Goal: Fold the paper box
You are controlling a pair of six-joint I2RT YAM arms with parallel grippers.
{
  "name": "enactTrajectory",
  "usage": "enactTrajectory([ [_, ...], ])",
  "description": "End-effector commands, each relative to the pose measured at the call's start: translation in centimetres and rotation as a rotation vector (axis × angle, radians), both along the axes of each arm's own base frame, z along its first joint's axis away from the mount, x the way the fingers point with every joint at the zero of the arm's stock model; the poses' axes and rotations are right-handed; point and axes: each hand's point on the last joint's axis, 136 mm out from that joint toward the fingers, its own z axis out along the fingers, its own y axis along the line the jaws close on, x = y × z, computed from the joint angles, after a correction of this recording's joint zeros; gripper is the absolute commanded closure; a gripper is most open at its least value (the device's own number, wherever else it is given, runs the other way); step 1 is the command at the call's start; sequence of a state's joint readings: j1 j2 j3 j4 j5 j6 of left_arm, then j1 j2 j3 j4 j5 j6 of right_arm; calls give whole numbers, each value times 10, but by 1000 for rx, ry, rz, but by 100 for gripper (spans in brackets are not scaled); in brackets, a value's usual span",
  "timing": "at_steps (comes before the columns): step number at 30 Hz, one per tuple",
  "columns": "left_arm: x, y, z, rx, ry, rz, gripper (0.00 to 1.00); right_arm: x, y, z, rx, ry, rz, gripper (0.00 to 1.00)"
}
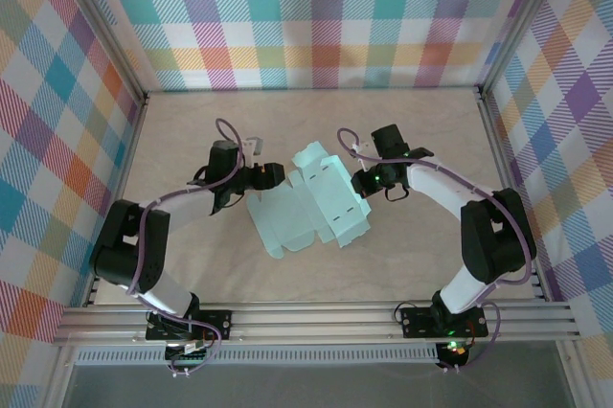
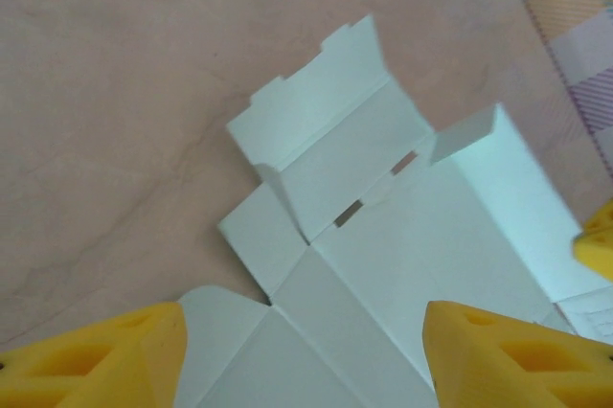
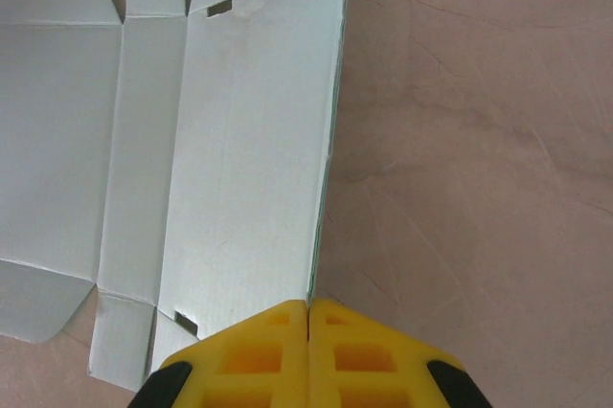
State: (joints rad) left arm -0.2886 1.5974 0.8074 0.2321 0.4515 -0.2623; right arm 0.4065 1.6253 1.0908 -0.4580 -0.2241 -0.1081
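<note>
The paper box (image 1: 306, 202) is a pale mint blank lying unfolded at the middle of the table, with flaps and slots showing. My left gripper (image 1: 259, 178) is at its left side. In the left wrist view the box (image 2: 383, 236) spreads between the yellow fingers (image 2: 96, 360), and that gripper (image 2: 305, 370) is open above a creased panel. My right gripper (image 1: 362, 181) is at the box's right side. In the right wrist view it (image 3: 308, 310) is shut on the long right edge of the box (image 3: 249, 140), whose panel stands tilted up.
The beige table (image 1: 192, 121) is walled by plaid panels (image 1: 316, 15) on three sides, with metal posts at the back corners. An aluminium rail (image 1: 316, 317) runs along the near edge. The right gripper's yellow finger (image 2: 596, 240) pokes into the left wrist view.
</note>
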Motion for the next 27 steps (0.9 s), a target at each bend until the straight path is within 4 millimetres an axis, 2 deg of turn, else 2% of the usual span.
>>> enactTrajectory([
  [1,0,0,-11,28,73,-42,35,-9,10,17,56,-20,55,100],
  [13,18,-13,-24,76,122,-144,40,-22,20,34,139,-12,109,100],
  [15,20,-14,-26,89,125,-158,43,-25,21,36,144,-8,122,100],
  [27,27,-13,-44,146,160,-193,46,-33,27,45,186,15,159,100],
])
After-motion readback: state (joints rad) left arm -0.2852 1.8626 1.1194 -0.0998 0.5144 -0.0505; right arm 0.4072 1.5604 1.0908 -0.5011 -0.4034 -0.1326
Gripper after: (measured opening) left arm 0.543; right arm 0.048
